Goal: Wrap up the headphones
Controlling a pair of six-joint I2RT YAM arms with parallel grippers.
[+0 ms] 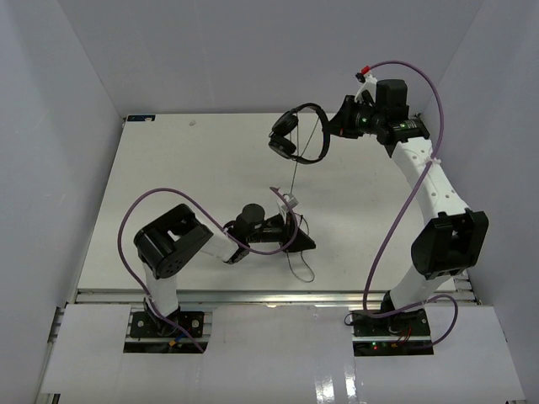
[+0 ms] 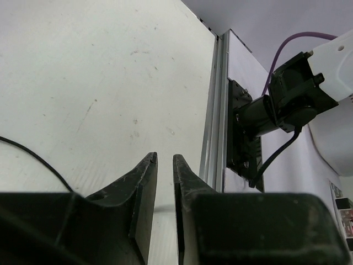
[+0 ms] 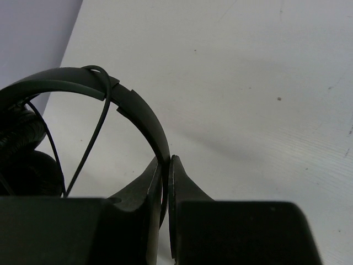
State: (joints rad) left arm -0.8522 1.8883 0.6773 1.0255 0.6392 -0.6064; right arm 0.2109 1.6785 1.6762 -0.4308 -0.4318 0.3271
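The headphones point(image 1: 283, 145) are pinched by the headband point(image 3: 138, 110) in the right gripper point(image 3: 166, 160), whose jaws are pressed onto the thin black arch with almost no gap. From above, that gripper point(image 1: 338, 126) holds them up over the far right part of the white table point(image 1: 194, 168), with the two round earcups on the side away from it. In the right wrist view the earcups are cut off at the left edge and too dark to make out. The thin cord point(image 3: 91, 143) crosses over the headband there.

The left gripper point(image 2: 164, 157) has its jaws a narrow slit apart, and only bare table shows between the tips. From above it point(image 1: 307, 244) lies low over the middle of the table. The cord point(image 1: 294, 177) drops straight from the headphones towards it and trails on towards the near edge. Whether the cord touches the fingers cannot be told. In the left wrist view the cord point(image 2: 33, 157) runs in from the left and disappears under the left finger.
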